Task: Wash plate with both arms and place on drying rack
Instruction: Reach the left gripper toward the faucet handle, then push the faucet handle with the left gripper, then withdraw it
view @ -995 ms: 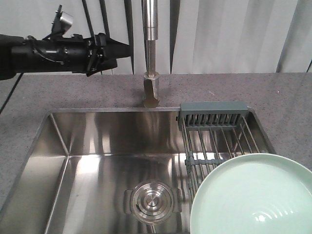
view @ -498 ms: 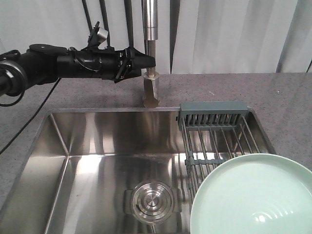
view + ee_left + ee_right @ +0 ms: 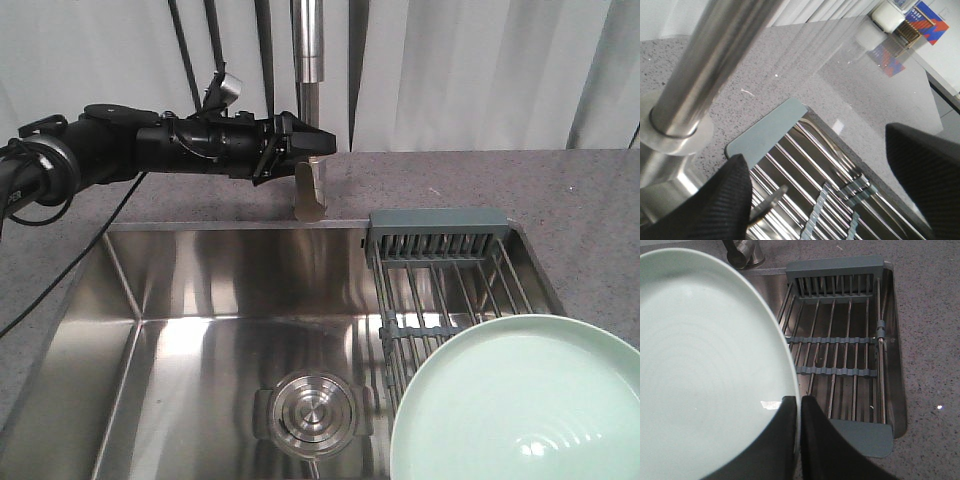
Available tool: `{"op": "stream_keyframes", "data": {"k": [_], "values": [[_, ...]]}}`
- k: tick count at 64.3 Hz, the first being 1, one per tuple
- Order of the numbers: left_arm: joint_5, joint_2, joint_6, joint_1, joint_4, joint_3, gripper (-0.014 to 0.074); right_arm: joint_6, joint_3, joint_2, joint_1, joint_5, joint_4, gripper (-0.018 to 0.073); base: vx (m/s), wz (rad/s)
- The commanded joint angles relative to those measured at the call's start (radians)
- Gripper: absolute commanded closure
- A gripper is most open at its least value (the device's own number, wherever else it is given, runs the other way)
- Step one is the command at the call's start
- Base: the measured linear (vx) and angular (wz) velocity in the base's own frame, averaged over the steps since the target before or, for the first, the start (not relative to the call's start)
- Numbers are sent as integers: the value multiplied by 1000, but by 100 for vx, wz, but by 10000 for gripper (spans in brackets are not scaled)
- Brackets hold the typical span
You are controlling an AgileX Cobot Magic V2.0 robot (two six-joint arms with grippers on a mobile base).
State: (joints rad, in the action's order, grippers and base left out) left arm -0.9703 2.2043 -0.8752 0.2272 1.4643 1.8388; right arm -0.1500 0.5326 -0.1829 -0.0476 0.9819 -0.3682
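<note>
1. The plate [image 3: 520, 400], round, smooth and pale mint-green with a low raised rim, is hanging over the front right corner of the sink [image 3: 200, 280]. It is covering the near end of the drying rack [image 3: 450, 265].
2. The right gripper [image 3: 800, 415] is pinching the plate's rim, with a black finger pressing on either face.
3. The rack, made of thin steel wires with dull grey-green plastic end bars and ribbed cross strips, is lying along the sink's right side, up to its back edge.
4. The left gripper [image 3: 815, 185] is hovering over the sink's back edge with its textured black pads spread wide and nothing between them. It is right by the polished steel faucet column [image 3: 308, 60].
5. A grey speckled counter [image 3: 560, 190] is framing the brushed steel basin and its round ringed drain [image 3: 310, 410]. White curtains [image 3: 480, 70] are hanging behind.
6. Compared with half a second ago, the left arm [image 3: 150, 145] is reaching further right. Its tip is now just past the faucet column's right side instead of only overlapping the column. The plate is staying where it was.
</note>
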Motion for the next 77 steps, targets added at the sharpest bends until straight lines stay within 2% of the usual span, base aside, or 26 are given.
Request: {"op": "stream_keyframes", "data": {"k": [1, 10, 25, 42, 51, 58, 65, 69, 77], "values": [[-116, -65, 13, 11, 65, 31, 54, -3, 24, -14, -4, -67, -17, 561, 0, 0], [-163, -65, 16, 11, 32, 31, 70, -3, 24, -14, -4, -67, -17, 561, 0, 0], [-228, -65, 66, 11, -45, 31, 113, -3, 24, -14, -4, -67, -17, 561, 0, 0], [-229, -72, 66, 8, -60, 32, 172, -3, 24, -14, -4, -67, -17, 561, 0, 0], [-191, -90, 66, -17, -64, 32, 258, -3, 24, -14, -4, -67, -17, 561, 0, 0], [-197, -110, 70, -54, -88, 32, 379, -3, 24, -14, -4, -67, -17, 561, 0, 0], [-226, -131, 139, -99, -180, 32, 515, -3, 24, -14, -4, -67, -17, 561, 0, 0], [-258, -148, 189, -125, -277, 32, 604, -3, 24, -14, -4, -67, -17, 561, 0, 0], [-291, -200, 303, -173, -493, 31, 604, -3, 24, -14, -4, -67, -17, 561, 0, 0]]}}
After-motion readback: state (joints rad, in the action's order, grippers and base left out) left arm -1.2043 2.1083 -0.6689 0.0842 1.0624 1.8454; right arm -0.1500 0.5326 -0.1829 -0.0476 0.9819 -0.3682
